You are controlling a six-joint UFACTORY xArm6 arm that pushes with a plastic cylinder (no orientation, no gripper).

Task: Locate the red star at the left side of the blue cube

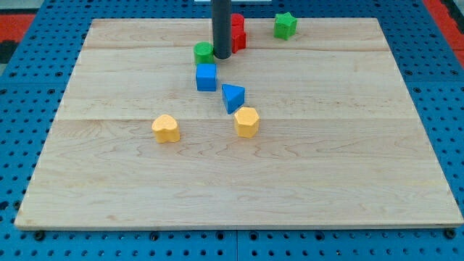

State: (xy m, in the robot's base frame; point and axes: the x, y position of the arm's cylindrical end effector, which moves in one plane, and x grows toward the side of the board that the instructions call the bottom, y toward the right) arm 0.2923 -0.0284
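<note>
The blue cube [206, 77] sits on the wooden board [239, 181] near the view's top centre. The red star [238, 32] lies above and to the right of it, partly hidden behind my rod. My tip [222, 56] rests just left of the red block, right beside a green block [204, 52] and just above the blue cube's upper right corner. The red block's shape is partly hidden by the rod.
A green star [286, 25] lies at the view's top right. A blue triangular block [233, 97] sits below and right of the cube. A yellow hexagonal block [247, 122] and a yellow heart-like block [166, 128] lie lower down.
</note>
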